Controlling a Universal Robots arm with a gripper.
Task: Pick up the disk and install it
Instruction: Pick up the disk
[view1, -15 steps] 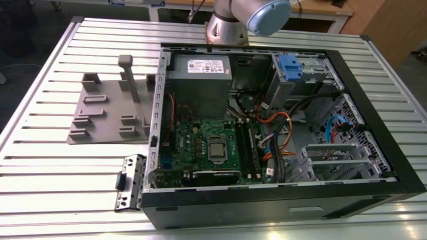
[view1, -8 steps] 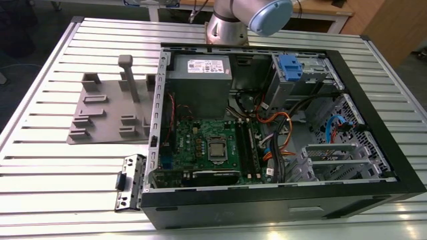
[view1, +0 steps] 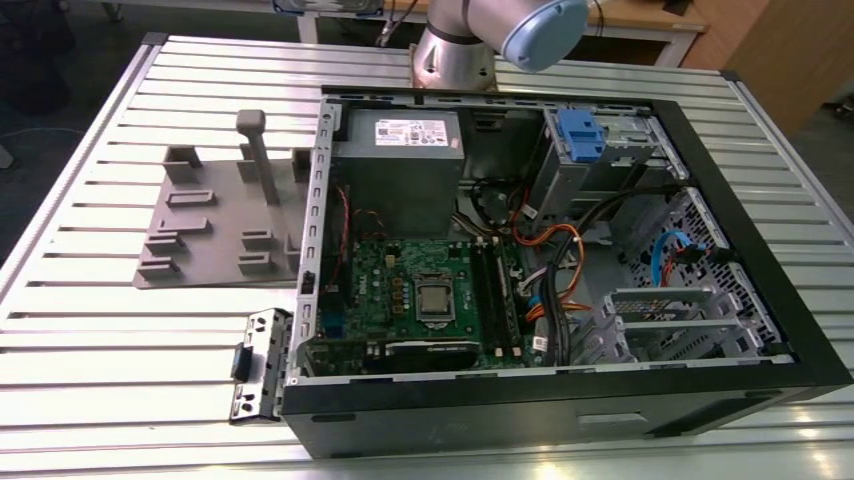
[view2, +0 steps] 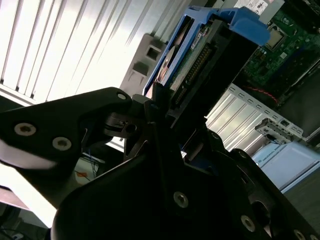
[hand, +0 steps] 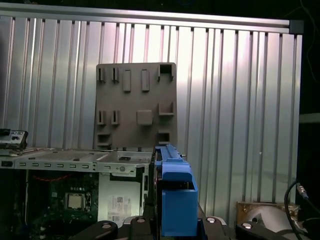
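The disk stands edge-on in its blue plastic carrier, its circuit-board side and connector showing in the second wrist view. My gripper is shut on its lower end, with black fingers pressed against the carrier's sides. In the first wrist view the gripper holds the carrier up in the air above the table, just outside the open computer case's edge. The arm rises behind the case's far side in the exterior view.
Inside the case lie a grey power supply, a green motherboard, cables and a metal cage with a blue latch. A grey fixture plate lies on the ribbed table at the exterior view's left, with a small bracket in front of it.
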